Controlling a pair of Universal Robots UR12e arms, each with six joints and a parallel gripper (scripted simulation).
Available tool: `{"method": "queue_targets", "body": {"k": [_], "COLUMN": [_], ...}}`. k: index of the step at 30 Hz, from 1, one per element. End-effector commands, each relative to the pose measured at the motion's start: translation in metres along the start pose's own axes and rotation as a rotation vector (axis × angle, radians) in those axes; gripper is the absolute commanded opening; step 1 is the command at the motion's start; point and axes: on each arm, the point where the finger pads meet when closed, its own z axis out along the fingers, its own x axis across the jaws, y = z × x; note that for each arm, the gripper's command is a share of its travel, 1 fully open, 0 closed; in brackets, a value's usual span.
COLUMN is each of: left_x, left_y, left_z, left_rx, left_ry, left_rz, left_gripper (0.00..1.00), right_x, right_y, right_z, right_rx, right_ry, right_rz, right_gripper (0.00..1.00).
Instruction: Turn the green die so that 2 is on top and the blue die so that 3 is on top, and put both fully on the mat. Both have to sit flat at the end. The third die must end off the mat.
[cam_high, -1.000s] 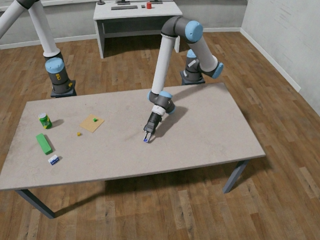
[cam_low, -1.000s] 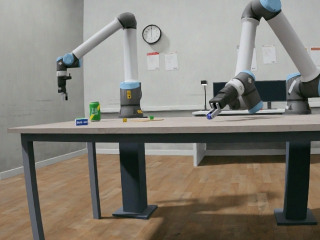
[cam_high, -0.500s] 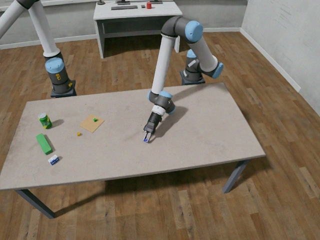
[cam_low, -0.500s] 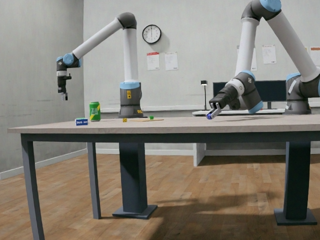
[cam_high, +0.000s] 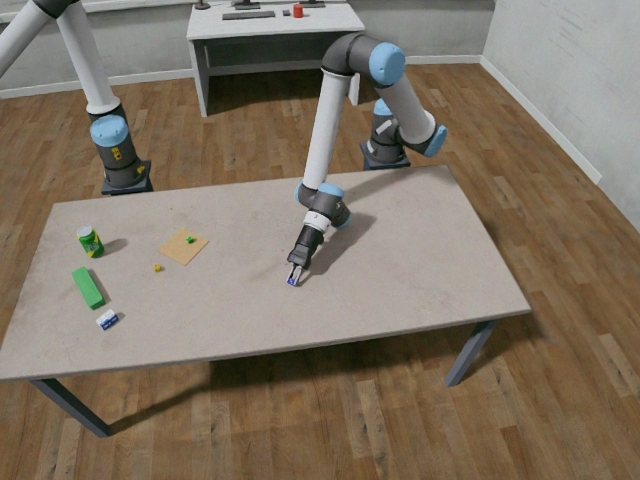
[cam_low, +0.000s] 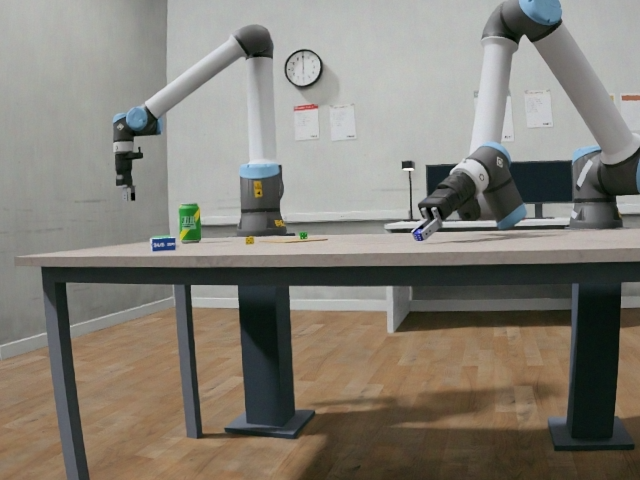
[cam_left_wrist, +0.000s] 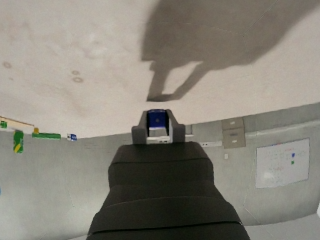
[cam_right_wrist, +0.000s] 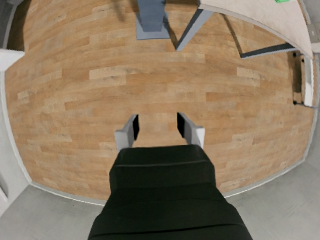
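Note:
My left gripper (cam_high: 293, 279) (cam_low: 425, 229) is shut on the blue die (cam_high: 292, 282) (cam_low: 417, 234) (cam_left_wrist: 158, 120) and holds it tilted, low over the middle of the table. One pip shows on the die's face in the left wrist view. The green die (cam_high: 189, 239) (cam_low: 303, 235) sits on the tan mat (cam_high: 180, 254) (cam_low: 276, 240); its top number is too small to read. The yellow die (cam_high: 157, 268) (cam_low: 250, 240) lies on the table just off the mat. My right gripper (cam_low: 128, 195) (cam_right_wrist: 158, 121) is open and empty, high up beyond the table's end.
A green can (cam_high: 90, 242) (cam_low: 189, 222) stands left of the mat in the top view. A green block (cam_high: 87, 287) and a blue and white box (cam_high: 107, 319) (cam_low: 163, 243) lie in front of it. The left gripper's shadow falls on the table (cam_high: 403, 248) beside it.

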Motion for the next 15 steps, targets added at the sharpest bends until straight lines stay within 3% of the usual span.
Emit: {"method": "queue_targets", "body": {"k": [1,15], "left_x": [-0.0001,-0.0001], "left_y": [-0.0006,-0.0057], "left_z": [0.0008,0.0035], "left_rx": [-0.002,-0.002], "left_ry": [0.0,0.0], "left_rz": [0.0,0.0], "left_gripper": [0.4,0.4], "right_x": [0.0002,0.0002], "right_y": [0.0006,0.0006], "right_z": [-0.0008,-0.0008], "right_rx": [-0.002,-0.002], "right_ry": [0.0,0.0], "right_rz": [0.0,0.0], "right_gripper": [1.0,1.0]}}
